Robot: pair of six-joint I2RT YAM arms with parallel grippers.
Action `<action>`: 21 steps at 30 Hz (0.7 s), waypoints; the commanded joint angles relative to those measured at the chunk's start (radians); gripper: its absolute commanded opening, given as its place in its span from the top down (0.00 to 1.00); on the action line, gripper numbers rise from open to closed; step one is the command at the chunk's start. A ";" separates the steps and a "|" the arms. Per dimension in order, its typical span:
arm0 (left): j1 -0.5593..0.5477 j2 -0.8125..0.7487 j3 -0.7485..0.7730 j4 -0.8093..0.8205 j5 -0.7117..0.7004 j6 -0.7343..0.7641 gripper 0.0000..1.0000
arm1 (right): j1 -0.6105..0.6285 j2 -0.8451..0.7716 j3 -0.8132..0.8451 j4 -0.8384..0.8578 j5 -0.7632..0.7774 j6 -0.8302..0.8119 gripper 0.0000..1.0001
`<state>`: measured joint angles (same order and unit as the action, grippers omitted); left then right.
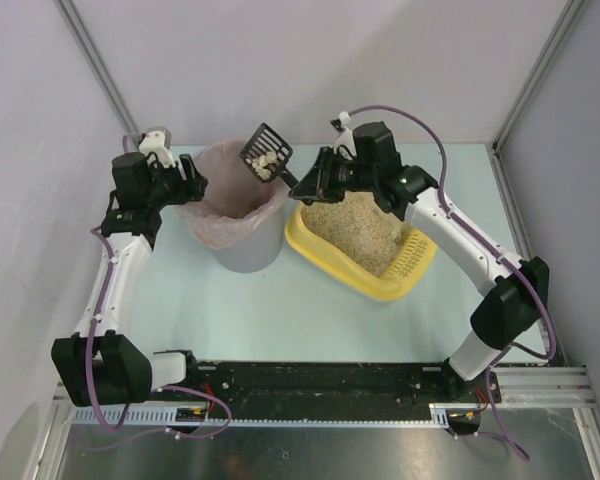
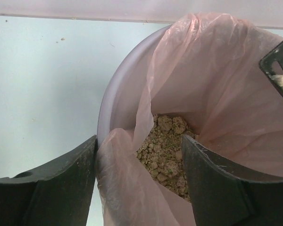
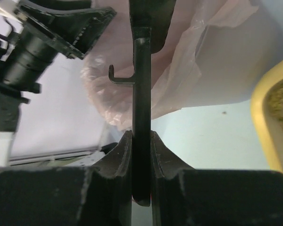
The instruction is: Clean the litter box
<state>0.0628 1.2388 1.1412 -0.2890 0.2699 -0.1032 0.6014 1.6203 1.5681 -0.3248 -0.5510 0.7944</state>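
The yellow litter box with beige litter sits right of centre on the table, tilted, its slotted rim toward the front right; its edge also shows in the right wrist view. My right gripper is shut on the handle of the black slotted scoop. The scoop carries pale clumps and hangs over the far rim of the grey bin. My left gripper is open and straddles the bin's left rim and pink bag liner, one finger outside, one inside.
Clumped litter lies at the bottom of the bin. The scoop's head enters the left wrist view at the right edge. White walls close in the pale table on three sides. The left arm's wrist is close to the scoop.
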 commanded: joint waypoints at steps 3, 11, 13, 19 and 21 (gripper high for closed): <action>-0.003 -0.006 0.048 0.011 0.081 -0.016 0.30 | 0.080 0.091 0.306 -0.381 0.210 -0.328 1.00; -0.004 -0.006 0.049 0.011 0.092 -0.020 0.30 | 0.196 0.145 0.507 -0.634 0.468 -0.558 1.00; -0.004 -0.007 0.051 0.010 0.097 -0.024 0.30 | 0.208 0.147 0.517 -0.658 0.496 -0.599 1.00; -0.004 -0.006 0.049 0.010 0.106 -0.023 0.30 | 0.297 0.156 0.520 -0.637 0.629 -0.748 1.00; -0.004 -0.002 0.049 0.010 0.109 -0.021 0.31 | 0.328 0.167 0.536 -0.635 0.693 -0.784 1.00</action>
<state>0.0681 1.2388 1.1473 -0.2951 0.2852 -0.1062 0.8799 1.7748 2.0392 -0.9665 -0.0135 0.1452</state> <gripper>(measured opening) 0.700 0.172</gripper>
